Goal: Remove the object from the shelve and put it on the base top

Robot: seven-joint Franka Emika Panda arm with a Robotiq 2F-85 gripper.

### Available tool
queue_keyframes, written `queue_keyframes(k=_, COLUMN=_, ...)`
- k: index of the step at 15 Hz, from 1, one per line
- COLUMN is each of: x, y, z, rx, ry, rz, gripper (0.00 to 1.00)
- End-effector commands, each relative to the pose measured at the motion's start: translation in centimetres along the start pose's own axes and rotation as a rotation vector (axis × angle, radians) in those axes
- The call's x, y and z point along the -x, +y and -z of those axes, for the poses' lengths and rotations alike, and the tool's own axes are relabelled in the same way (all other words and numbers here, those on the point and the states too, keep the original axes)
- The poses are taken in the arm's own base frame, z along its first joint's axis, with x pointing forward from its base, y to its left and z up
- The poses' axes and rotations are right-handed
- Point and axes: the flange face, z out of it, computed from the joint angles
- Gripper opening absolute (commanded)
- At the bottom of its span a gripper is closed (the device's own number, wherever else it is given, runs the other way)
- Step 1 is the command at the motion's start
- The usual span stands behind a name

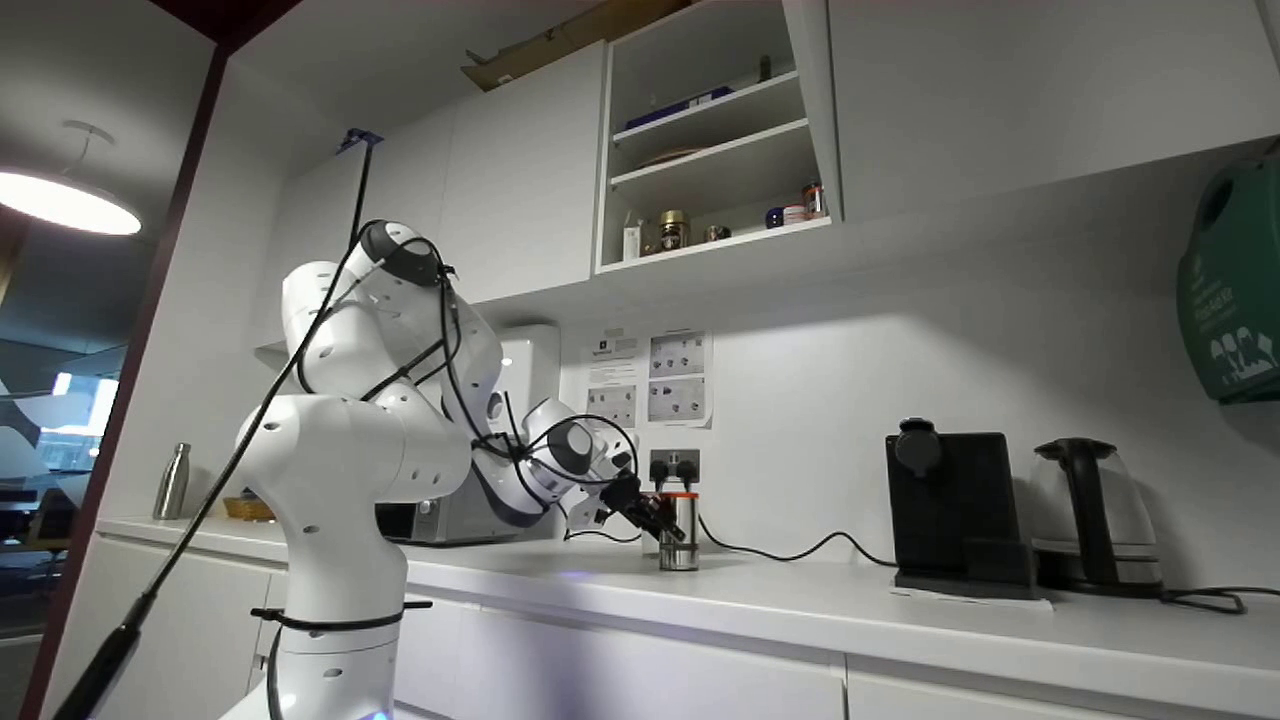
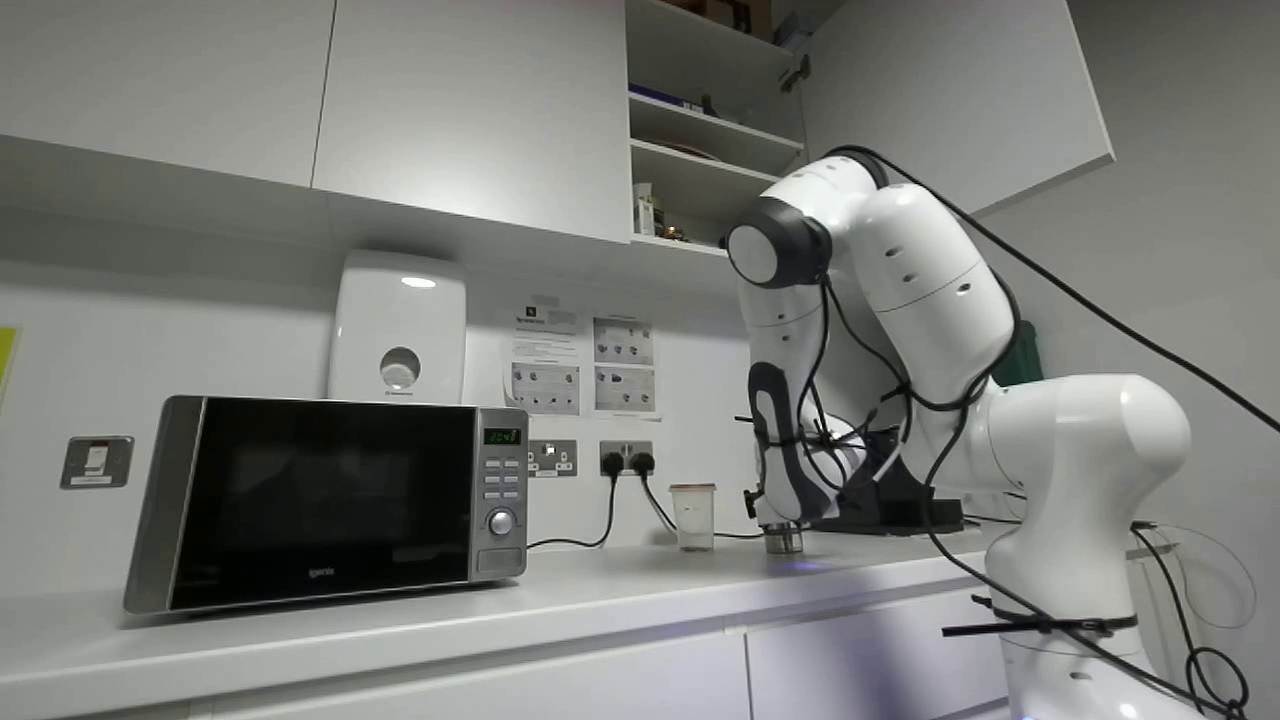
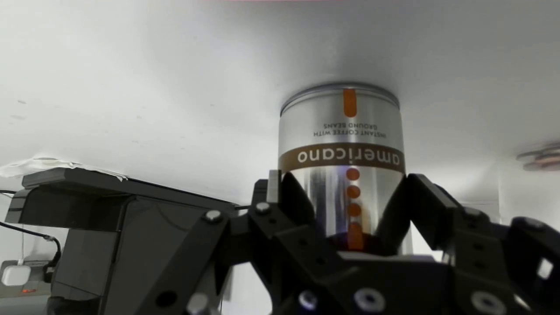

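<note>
The gripper point(image 3: 345, 186) has the coffee tin point(image 3: 342, 153) clasped, one of its fingers point(image 3: 431, 208) at each side, jaws parted to just the tin's width and the pads close in against the metal! And the tin itself? Upright, right there on the white countertop point(image 1: 800, 592), its base meeting the surface in both exterior views. Lovely clear look at the label in the wrist view: "americano" on a brown band, lettering upside down there, a line of orange dots alongside.

High above the tin, the open shelf point(image 1: 745, 239), its white boards showing in both exterior views, a gold-lidded jar point(image 1: 673, 231) and other small items point(image 1: 813, 201) on the lowest level. The robot arm point(image 1: 350, 440) bends over, its base to the tin's left in an exterior view. Out to the tin's right in that picture, a black machine point(image 1: 955, 510), well apart, and beyond it, farther again from the tin, a kettle point(image 1: 1090, 515). On the wall point(image 1: 830, 400) behind the tin, two plugs point(image 1: 687, 469) sit in a socket point(image 1: 673, 455), with printed notices point(image 1: 678, 378) above. And on to the tin's left in an exterior view: a lidded plastic container point(image 2: 694, 520), near but apart, then the big microwave point(image 2: 330, 500) well beyond it on the same side. The tin's upper part is hidden there behind the arm.
</note>
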Motion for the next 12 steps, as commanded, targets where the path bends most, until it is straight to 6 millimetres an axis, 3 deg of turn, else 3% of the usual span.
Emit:
queue_keyframes(k=1, x=1.4, y=0.5, z=-1.1, rx=0.014, ry=-0.109, rz=0.024, gripper=0.49)
queue_keyframes(k=6, x=1.6, y=0.9, z=-1.0, rx=0.005, ry=-0.131, rz=0.02, gripper=0.49)
queue_keyframes(k=7, x=1.6, y=0.9, z=-1.0, rx=0.001, ry=-0.136, rz=0.018, gripper=0.8)
queue_keyframes(k=8, x=1.7, y=1.0, z=-1.0, rx=0.002, ry=-0.146, rz=0.019, gripper=0.95)
queue_keyframes(k=9, x=1.7, y=1.0, z=-1.3, rx=0.01, ry=-0.172, rz=0.027, gripper=1.0)
queue_keyframes(k=12, x=3.4, y=1.5, z=-1.9, rx=0.052, ry=-0.299, rz=0.052, gripper=1.0)
